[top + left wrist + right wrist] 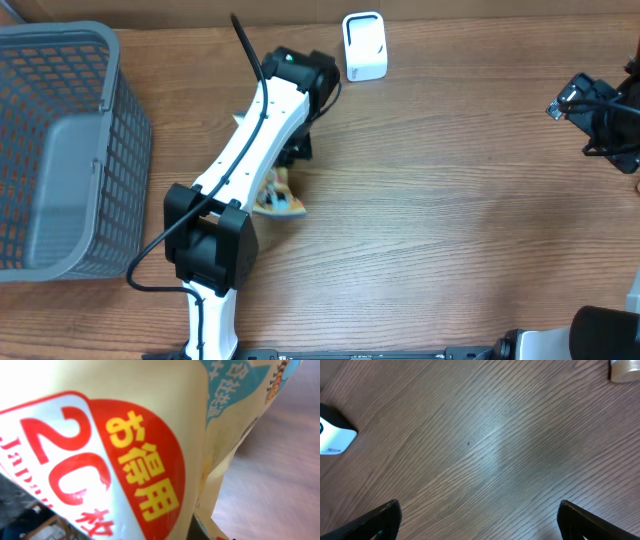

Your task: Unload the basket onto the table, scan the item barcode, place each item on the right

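The item is a cream packet (281, 199) with red and blue print, held above the wooden table by my left gripper. It fills the left wrist view, where a red disc with yellow characters (145, 470) sits right at the camera. My left gripper (285, 176) is shut on the packet; its fingers are hidden behind the packet and the arm. A white box-shaped scanner (364, 46) stands at the table's far edge, also seen in the right wrist view (332, 435). My right gripper (592, 118) hovers at the far right, open and empty (480, 522).
A grey mesh basket (112, 120) takes up the left side of the table. A black cable (250, 60) runs along the left arm. A pale object (625, 371) is cut off at the top right corner of the right wrist view.
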Available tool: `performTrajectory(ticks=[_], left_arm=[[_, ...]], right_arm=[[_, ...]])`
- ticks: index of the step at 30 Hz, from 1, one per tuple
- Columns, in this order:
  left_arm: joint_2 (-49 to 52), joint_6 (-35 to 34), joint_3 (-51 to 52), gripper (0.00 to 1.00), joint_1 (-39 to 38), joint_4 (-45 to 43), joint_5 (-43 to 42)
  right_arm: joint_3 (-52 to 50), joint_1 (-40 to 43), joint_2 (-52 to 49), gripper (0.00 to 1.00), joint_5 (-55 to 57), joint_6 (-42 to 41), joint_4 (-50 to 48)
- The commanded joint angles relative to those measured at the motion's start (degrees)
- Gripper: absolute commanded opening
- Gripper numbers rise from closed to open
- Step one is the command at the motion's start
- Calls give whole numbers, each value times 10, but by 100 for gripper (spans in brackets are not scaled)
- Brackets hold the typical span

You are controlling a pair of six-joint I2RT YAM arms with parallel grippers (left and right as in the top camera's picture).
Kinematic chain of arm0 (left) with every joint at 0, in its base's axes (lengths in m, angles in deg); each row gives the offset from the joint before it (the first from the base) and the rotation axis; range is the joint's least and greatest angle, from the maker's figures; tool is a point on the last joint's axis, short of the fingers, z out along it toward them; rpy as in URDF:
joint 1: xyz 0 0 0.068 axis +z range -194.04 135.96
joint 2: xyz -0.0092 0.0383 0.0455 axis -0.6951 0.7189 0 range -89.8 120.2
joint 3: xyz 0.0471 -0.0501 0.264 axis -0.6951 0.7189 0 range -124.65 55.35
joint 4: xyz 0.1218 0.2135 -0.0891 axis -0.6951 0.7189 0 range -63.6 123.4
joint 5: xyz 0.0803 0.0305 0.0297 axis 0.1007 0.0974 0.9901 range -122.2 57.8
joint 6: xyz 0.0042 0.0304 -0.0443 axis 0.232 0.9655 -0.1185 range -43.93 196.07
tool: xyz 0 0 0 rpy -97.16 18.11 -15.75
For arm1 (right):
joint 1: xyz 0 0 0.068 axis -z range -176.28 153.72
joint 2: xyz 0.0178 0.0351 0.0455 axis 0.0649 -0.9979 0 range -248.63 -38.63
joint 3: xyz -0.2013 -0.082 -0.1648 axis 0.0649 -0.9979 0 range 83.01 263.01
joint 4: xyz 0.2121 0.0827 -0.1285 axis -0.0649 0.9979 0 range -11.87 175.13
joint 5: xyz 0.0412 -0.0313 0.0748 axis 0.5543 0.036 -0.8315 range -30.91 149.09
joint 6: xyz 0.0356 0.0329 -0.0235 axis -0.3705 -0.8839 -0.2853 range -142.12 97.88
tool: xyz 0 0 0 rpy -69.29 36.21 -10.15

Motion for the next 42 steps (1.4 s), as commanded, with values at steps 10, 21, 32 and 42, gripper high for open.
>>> performTrajectory(ticks=[10, 21, 32, 42], left_arm=[[6, -61, 90, 4, -4, 11, 225], [7, -104, 113, 4, -52, 9, 150], [39, -115, 183, 8, -134, -28, 110], [53, -119, 162, 20, -188, -35, 6]], right_arm=[[-4, 0, 2, 100, -8, 0, -2], [-4, 0, 2, 100, -22, 0, -3], [-4, 0, 2, 100, -22, 0, -3], [-4, 0, 2, 100, -23, 0, -3]])
